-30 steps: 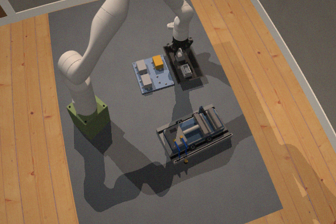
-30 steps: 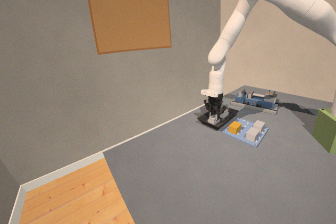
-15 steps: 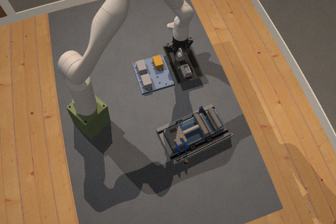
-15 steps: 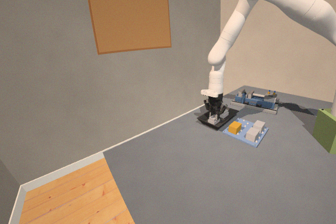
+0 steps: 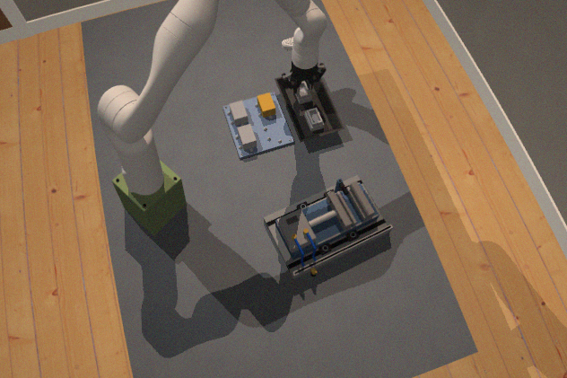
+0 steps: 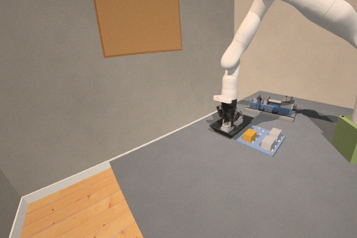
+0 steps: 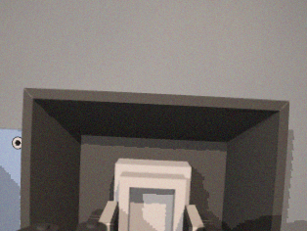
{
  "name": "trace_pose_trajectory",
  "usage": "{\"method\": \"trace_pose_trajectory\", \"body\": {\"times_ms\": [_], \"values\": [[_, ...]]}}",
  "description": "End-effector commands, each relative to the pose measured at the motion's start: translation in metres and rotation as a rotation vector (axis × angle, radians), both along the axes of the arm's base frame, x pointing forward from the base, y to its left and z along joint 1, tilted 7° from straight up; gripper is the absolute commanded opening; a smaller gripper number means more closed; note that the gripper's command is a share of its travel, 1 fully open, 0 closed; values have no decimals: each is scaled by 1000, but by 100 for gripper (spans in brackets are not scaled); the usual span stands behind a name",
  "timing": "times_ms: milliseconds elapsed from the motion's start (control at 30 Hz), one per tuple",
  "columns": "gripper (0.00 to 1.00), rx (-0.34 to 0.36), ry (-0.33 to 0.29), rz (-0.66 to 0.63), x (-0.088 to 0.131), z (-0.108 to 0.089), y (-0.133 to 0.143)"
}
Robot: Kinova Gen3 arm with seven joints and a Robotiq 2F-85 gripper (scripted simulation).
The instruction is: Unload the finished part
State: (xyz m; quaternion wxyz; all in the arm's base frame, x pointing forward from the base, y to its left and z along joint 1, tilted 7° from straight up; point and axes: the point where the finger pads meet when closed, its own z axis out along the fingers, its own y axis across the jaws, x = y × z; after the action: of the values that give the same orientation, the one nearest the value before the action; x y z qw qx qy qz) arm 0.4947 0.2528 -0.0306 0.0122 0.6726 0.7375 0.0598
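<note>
My gripper (image 5: 303,89) is shut on the finished part (image 5: 303,95), a pale grey block with a pocket on top. It holds the part low inside the far end of the black outfeed tray (image 5: 310,107). In the wrist view the part (image 7: 152,194) sits between the two fingertips over the tray floor (image 7: 153,152). Whether the part touches the floor I cannot tell. A second pocketed block (image 5: 314,118) lies in the tray's near half. The vise (image 5: 328,220) stands open and empty toward the front. In the exterior view the gripper (image 6: 227,122) is down in the tray.
A blue fixture plate (image 5: 257,125) lies left of the tray with two grey blocks (image 5: 243,124) and an orange block (image 5: 266,103). The arm's green base (image 5: 151,197) stands at the left. Tray walls rise on all sides of the part.
</note>
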Motion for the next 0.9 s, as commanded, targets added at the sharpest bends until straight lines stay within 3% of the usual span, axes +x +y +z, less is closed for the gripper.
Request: {"method": "trace_pose_trajectory", "body": {"times_ms": [0, 33, 867], "values": [[0, 1, -2, 0, 1, 1, 0], [67, 1, -2, 0, 1, 1, 0], [67, 1, -2, 0, 1, 1, 0]]}}
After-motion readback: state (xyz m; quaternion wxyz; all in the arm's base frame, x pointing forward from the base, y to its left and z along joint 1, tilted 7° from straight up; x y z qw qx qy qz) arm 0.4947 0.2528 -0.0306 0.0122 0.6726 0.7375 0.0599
